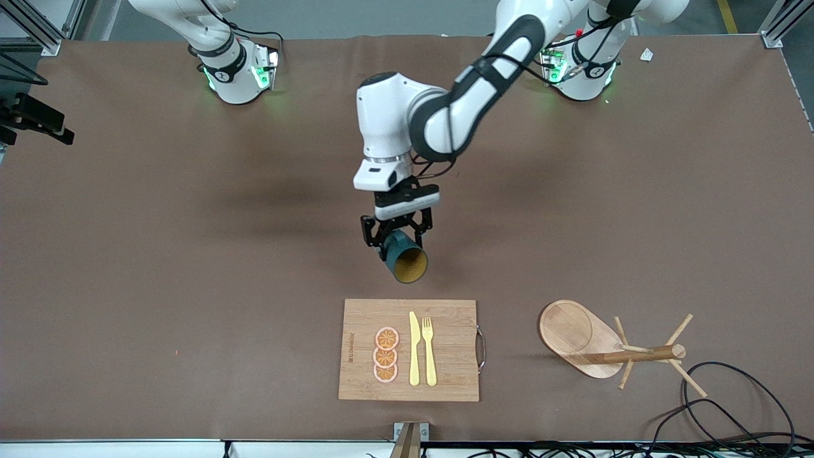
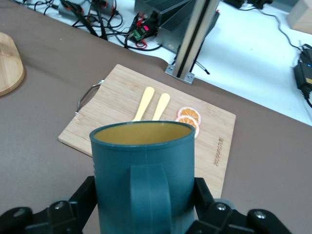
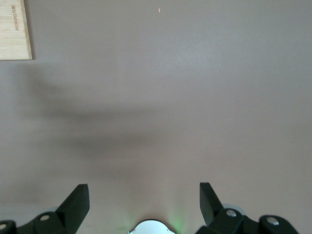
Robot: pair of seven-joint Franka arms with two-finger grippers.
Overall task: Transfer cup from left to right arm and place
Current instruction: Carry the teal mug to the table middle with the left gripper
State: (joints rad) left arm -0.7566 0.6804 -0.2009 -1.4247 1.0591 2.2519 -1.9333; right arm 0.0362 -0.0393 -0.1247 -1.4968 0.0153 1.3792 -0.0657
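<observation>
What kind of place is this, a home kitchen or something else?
Probably a robotics lab, not a kitchen: the table stands in an aluminium frame, with electronics and loose cables beside it. The left gripper holds the cup above it; the right gripper waits.

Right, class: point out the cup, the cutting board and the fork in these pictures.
cup (image 1: 407, 262): front view, on its ochre inside at the open mouth.
cutting board (image 1: 451, 375): front view, on bare wood near its handle.
fork (image 1: 428, 350): front view, on the middle of its yellow handle.
</observation>
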